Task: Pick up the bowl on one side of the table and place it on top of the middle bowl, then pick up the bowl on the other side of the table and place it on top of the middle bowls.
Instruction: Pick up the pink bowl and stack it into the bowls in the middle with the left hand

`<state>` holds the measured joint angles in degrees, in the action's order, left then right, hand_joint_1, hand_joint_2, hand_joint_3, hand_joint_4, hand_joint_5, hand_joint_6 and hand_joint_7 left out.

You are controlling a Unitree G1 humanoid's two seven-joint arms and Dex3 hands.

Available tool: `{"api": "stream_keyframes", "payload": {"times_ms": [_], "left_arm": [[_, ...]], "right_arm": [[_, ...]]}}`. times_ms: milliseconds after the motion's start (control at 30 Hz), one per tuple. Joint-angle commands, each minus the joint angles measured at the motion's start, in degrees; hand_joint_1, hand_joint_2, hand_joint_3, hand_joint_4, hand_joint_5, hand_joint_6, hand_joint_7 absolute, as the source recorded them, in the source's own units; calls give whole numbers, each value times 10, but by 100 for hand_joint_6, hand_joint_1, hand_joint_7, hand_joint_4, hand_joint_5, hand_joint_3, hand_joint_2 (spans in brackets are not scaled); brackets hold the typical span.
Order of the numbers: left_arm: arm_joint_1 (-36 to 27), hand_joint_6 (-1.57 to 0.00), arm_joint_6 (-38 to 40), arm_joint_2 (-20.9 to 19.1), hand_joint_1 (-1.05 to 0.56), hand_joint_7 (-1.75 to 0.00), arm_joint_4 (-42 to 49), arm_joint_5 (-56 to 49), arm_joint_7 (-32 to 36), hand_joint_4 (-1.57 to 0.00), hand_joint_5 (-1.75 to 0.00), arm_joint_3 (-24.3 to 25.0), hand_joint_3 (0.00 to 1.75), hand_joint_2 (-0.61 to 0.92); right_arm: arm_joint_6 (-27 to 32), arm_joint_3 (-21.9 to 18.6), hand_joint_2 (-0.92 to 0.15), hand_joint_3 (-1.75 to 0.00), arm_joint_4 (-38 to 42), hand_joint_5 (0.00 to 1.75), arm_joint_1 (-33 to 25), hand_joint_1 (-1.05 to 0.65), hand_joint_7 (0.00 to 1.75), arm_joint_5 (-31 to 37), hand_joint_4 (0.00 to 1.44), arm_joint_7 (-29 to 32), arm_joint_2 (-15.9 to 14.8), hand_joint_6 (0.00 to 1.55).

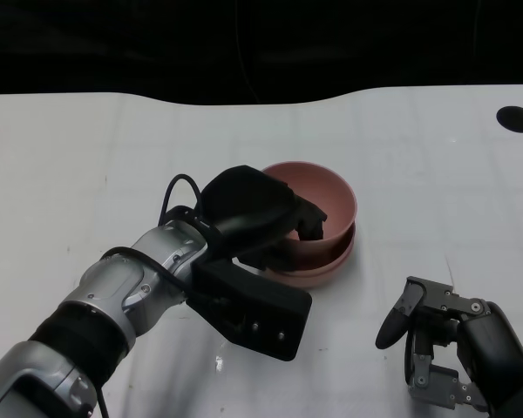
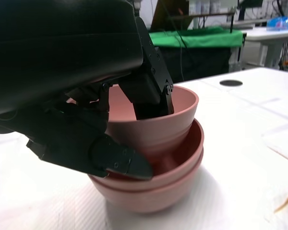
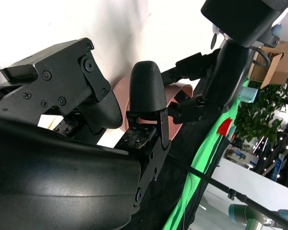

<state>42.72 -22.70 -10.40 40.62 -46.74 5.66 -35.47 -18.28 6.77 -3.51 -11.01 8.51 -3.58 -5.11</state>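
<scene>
- Desk (image 1: 87,157): white surface, with a dark round hole near each far corner; the right one (image 1: 517,119) shows whole, the left one is cut by the picture's edge.
- Bowl stack (image 2: 149,191): pink bowls nested one in another, standing at the middle of the desk. The left wrist view shows two lower rims close together and one bowl riding higher.
- Top bowl (image 1: 331,187): pink, sitting in the stack slightly tilted, its rim well above the rims below. Whether it is fully seated cannot be told.
- Left hand (image 1: 253,213): black, at the near-left rim of the top bowl. It grasps that bowl: fingers (image 2: 151,91) hook over the rim into the inside, and the thumb (image 2: 117,160) lies against the outer wall, just above the lower rims.
- Left forearm (image 1: 126,292): silver, reaching in from the lower left, with a black cable looped at the wrist.
- Right hand (image 1: 440,335): black, at the lower right, well apart from the stack. It holds nothing and its fingers are closed. Contact with the desk cannot be told.
- Right wrist view: mostly filled by that hand's own black shell and fingers (image 3: 146,88); a strip of pink bowl (image 3: 175,93) shows beyond them, with green cloth (image 3: 201,158) in the background.
</scene>
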Motion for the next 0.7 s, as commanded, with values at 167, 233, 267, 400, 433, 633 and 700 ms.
{"api": "stream_keyframes", "payload": {"times_ms": [167,233,267,400,433,633,700], "left_arm": [[4,-31,28,-15,-73,0,-31,-11,-59,-24,-25,-7,53,92],[0,-26,37,-20,-79,0,-48,-13,-75,-16,-22,-7,58,92],[-2,-24,40,-23,-81,0,-57,-14,-82,-14,-21,-7,60,92],[-10,-21,47,-32,-84,0,-85,-12,-97,-9,-20,-4,62,92],[-11,-21,48,-33,-84,0,-88,-11,-99,-9,-21,-3,62,92],[-13,-21,52,-34,-84,0,-94,-10,-102,-8,-22,-4,63,92],[-31,-21,49,-52,-85,0,-133,5,-109,-7,-23,14,62,92]], "right_arm": [[-3,-7,-26,-159,-2,175,2,-6,147,-3,90,3,-3,83],[-3,-8,-26,-158,-2,175,2,-6,146,-4,89,2,-4,83],[-4,-8,-26,-158,-1,175,2,-6,146,-6,89,1,-4,83],[-5,-8,-27,-157,0,175,3,-6,146,-7,89,-1,-5,83],[-5,-9,-28,-157,0,175,3,-6,146,-8,89,-1,-5,83],[-5,-8,-28,-156,0,175,3,-6,147,-8,89,-1,-5,82],[-3,-10,-29,-156,0,175,2,-6,147,-13,89,-1,-3,83]]}}
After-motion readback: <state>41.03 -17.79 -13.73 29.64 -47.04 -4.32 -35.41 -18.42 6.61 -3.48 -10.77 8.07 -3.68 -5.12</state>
